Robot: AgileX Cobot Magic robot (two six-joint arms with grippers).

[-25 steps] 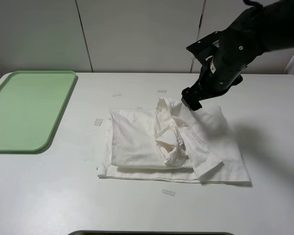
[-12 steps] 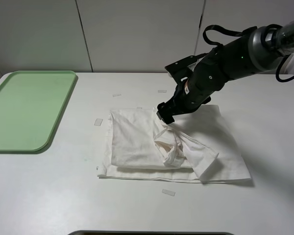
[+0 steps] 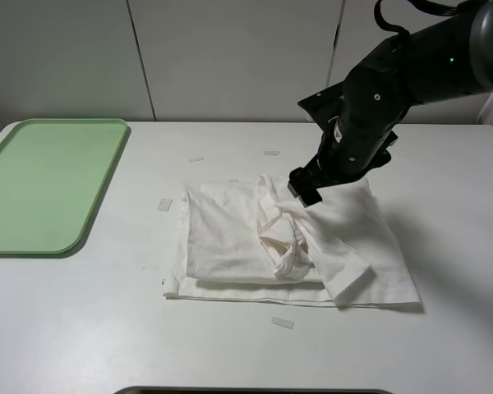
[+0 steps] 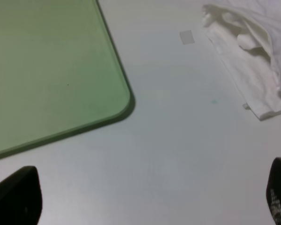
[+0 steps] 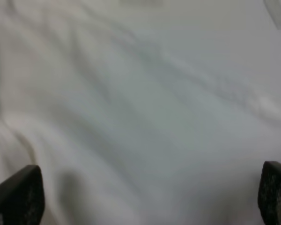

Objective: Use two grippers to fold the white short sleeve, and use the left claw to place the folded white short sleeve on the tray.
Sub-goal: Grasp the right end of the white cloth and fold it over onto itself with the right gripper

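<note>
White bench [image 3: 74, 328] carried the crumpled white short sleeve [image 3: 230, 238]; right tool [image 3: 306, 187] stood spread above it (left tool [image 4: 147, 194] also spread, empty).

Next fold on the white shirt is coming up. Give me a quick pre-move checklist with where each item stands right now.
1. Right gripper open, holding nothing: ok.
2. Left gripper open, over bare table beside the tray's corner: ok.
3. White short sleeve folded flat: not ok; cloth is bunched along the middle and the right flap lies loose.
4. Tray ready to receive: ok; nothing lies on the part in view.
5. Shirt apart from the tray, wholly on the table: ok.
6. Right gripper's contact with the cloth: cannot tell; the wrist view is blurred.
</note>
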